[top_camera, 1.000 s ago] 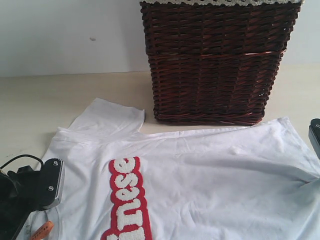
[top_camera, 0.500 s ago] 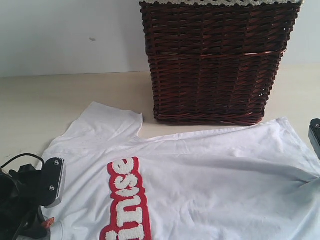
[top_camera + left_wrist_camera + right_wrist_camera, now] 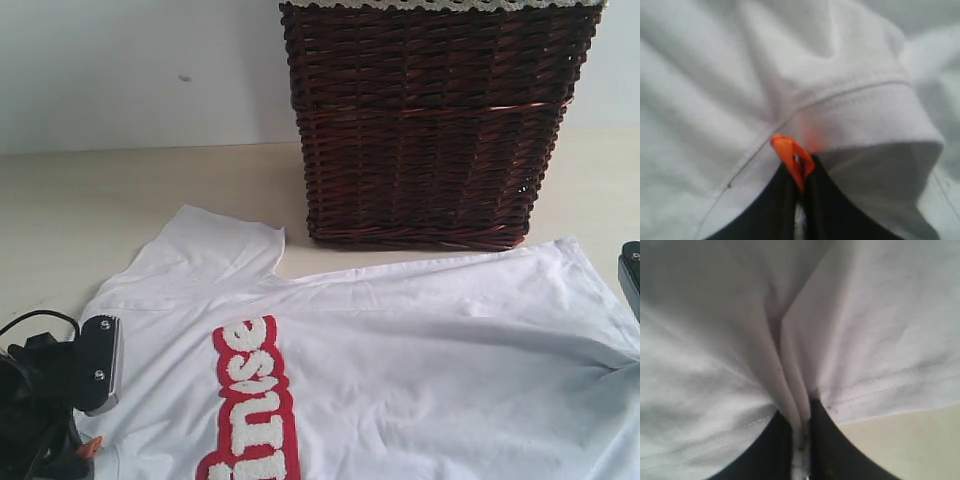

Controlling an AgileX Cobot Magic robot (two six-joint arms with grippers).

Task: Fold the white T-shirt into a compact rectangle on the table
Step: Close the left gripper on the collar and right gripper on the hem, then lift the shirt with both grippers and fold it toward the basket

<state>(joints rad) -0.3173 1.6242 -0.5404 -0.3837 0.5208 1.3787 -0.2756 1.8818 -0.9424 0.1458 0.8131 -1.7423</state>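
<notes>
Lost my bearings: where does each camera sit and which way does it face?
Exterior: low, facing the wicker basket across the white T-shirt; left gripper lower left, right gripper far right.
Left wrist: down shut jaws pinching the collar by the orange tag.
Right wrist: down shut jaws pinching the hem.
Shared: exterior also shows that tag.

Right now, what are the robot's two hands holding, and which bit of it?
Both hold the white T-shirt. The left gripper pinches the collar at the orange neck tag; the right gripper pinches a fold at the stitched hem.
</notes>
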